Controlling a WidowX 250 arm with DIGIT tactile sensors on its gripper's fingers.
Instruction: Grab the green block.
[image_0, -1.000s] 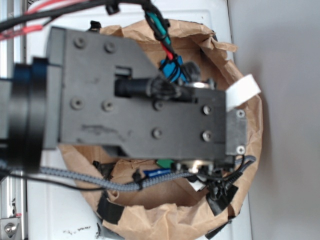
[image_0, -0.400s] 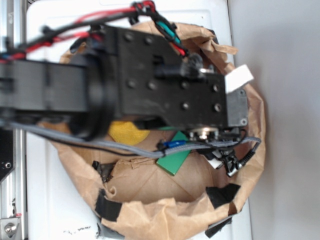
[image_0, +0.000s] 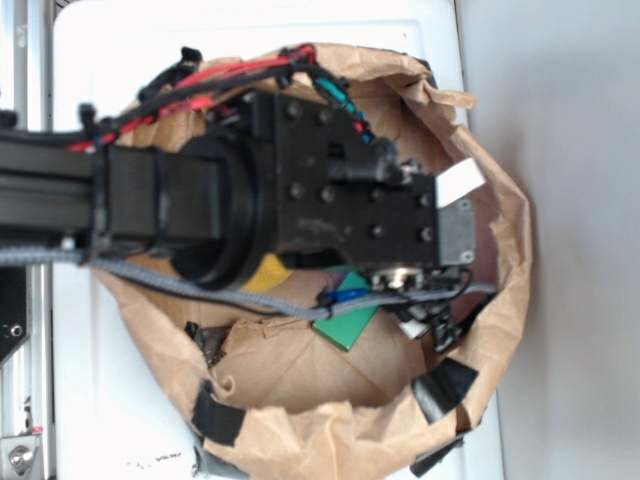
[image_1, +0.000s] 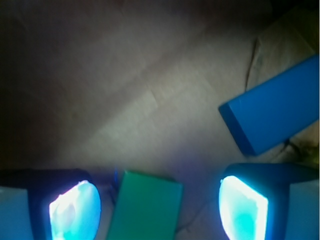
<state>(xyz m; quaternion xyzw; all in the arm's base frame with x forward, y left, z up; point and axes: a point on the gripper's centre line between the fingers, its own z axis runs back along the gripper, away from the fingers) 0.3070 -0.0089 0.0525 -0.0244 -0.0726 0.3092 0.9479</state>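
Observation:
The green block (image_1: 145, 207) lies flat on the brown paper floor of the bag, between my two fingers in the wrist view and nearer the left one, with a gap on each side. My gripper (image_1: 159, 210) is open, its glowing pads (image_1: 75, 210) standing apart from the block. In the exterior view the green block (image_0: 348, 322) peeks out from under the black gripper body (image_0: 370, 215), which hangs low inside the paper bag (image_0: 500, 280); the fingers are hidden there.
A blue rectangular block (image_1: 272, 117) lies up and right of my right finger. A yellow object (image_0: 268, 272) shows under the arm. The bag's crumpled paper walls (image_0: 310, 435), patched with black tape, ring the gripper closely. Cables (image_0: 200, 95) trail along the arm.
The arm has dropped deeper into the bag and shifted right. More of the green block has come into sight under the gripper body.

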